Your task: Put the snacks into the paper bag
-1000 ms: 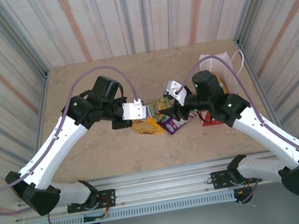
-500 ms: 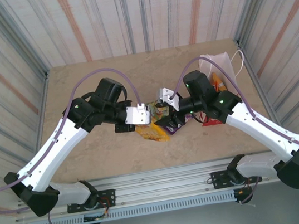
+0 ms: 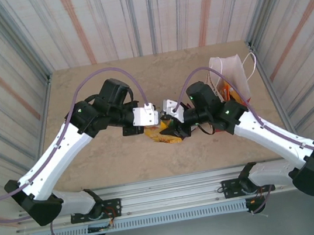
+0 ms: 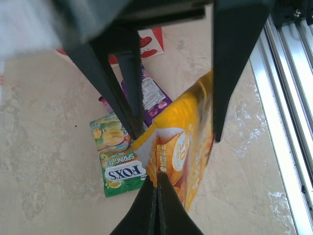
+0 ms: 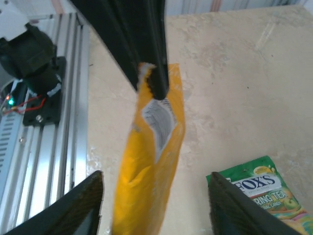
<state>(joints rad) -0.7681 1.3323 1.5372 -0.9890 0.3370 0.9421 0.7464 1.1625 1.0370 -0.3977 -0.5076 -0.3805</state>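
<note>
Risks dropping yellow packet (image 4: 176, 156) left of paper bag (image 3: 228, 71): thin edge pinch in left claw (image 4: 156, 196), right claw (image 5: 154, 178) spread apart.

I'm boxed in by striped corrugated walls (image 3: 147, 12) on three sides, beige marbled tabletop (image 3: 104, 161) below, aluminium rail (image 3: 173, 183) along my near edge.

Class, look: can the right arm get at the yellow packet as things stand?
Probably yes. The left claw holds the yellow packet up by its top edge, and the right claw is open with a finger on each side of it; nothing lies between.
</note>
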